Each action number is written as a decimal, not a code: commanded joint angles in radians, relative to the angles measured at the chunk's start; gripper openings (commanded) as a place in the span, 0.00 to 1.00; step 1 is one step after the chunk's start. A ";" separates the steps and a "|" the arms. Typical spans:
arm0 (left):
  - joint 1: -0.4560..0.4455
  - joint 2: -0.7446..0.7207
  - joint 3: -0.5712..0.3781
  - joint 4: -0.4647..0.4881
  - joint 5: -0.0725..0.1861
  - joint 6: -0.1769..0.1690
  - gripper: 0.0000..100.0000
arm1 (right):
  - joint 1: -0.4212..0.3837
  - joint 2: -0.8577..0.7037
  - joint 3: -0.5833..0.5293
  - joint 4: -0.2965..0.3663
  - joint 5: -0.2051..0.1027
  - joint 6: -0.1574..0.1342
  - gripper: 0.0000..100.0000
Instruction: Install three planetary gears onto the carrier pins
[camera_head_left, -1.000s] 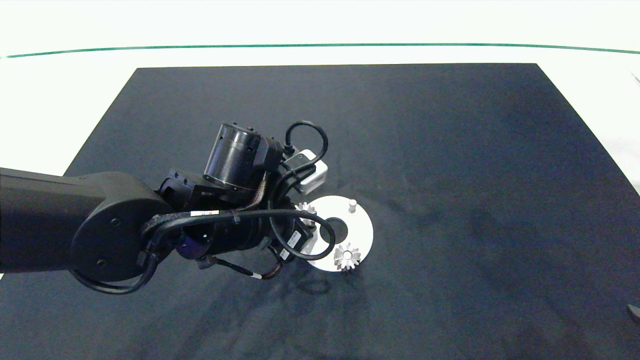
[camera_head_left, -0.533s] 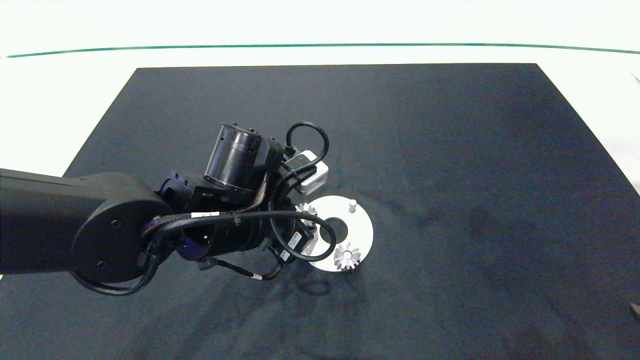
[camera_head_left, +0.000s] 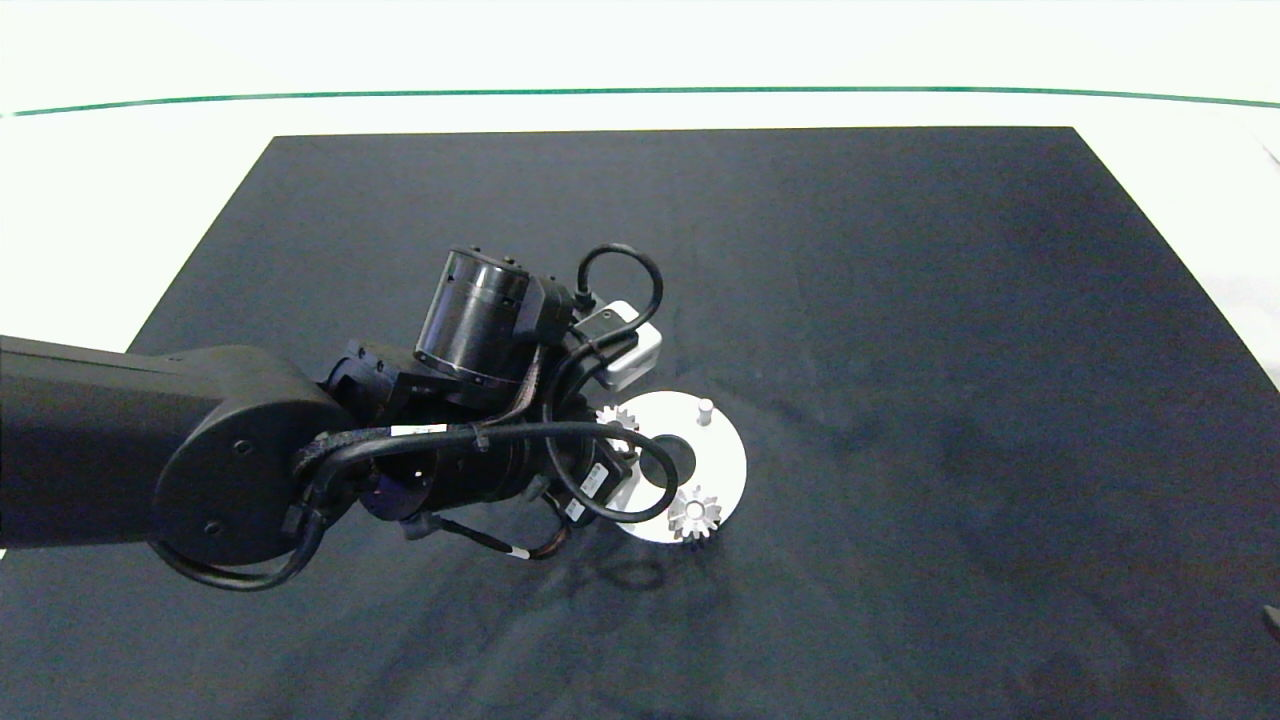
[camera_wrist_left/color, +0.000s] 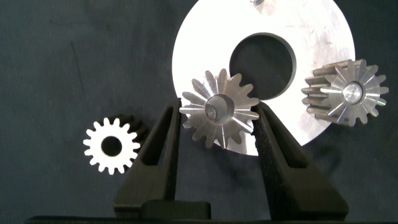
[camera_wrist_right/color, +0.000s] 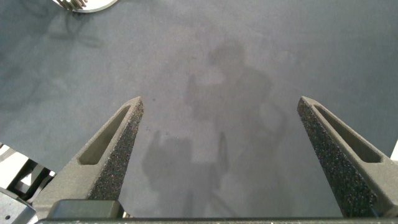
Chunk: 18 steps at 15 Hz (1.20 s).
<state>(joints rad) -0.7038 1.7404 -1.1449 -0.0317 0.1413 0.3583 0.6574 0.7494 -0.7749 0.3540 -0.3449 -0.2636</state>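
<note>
The white disc (camera_head_left: 722, 462) lies mid-mat with its carrier pins. One planetary gear (camera_head_left: 694, 513) (camera_wrist_left/color: 345, 93) sits on the near pin. A second gear (camera_wrist_left/color: 219, 115) (camera_head_left: 616, 419) is at the disc's left side over a pin, with my left gripper (camera_wrist_left/color: 217, 113) shut on it, a finger against its teeth on each side. A third gear (camera_wrist_left/color: 112, 145) lies flat on the mat beside the disc, hidden under my arm in the head view. The far pin (camera_head_left: 705, 409) stands bare. My right gripper (camera_wrist_right/color: 221, 109) hangs open over bare mat.
A dark mat (camera_head_left: 900, 300) covers the white table (camera_head_left: 120, 200). My left arm (camera_head_left: 230, 450) reaches in over the mat's left half. Only a tip of the right arm (camera_head_left: 1271, 620) shows at the head view's right edge.
My left wrist has shifted slightly right toward the disc, carrying its gear along. The gear on the near pin and the disc have not moved.
</note>
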 joint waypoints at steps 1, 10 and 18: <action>0.004 0.011 -0.033 0.004 0.001 0.001 0.19 | 0.001 -0.002 -0.001 0.002 -0.002 -0.002 1.00; 0.032 -0.021 0.028 -0.001 0.001 -0.002 0.19 | 0.002 -0.004 -0.003 0.002 -0.002 -0.002 1.00; 0.032 -0.019 0.031 -0.001 0.000 -0.002 1.00 | 0.004 -0.004 -0.001 0.002 0.000 -0.002 1.00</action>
<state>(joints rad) -0.6706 1.7221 -1.1151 -0.0317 0.1404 0.3540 0.6609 0.7443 -0.7779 0.3536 -0.3434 -0.2640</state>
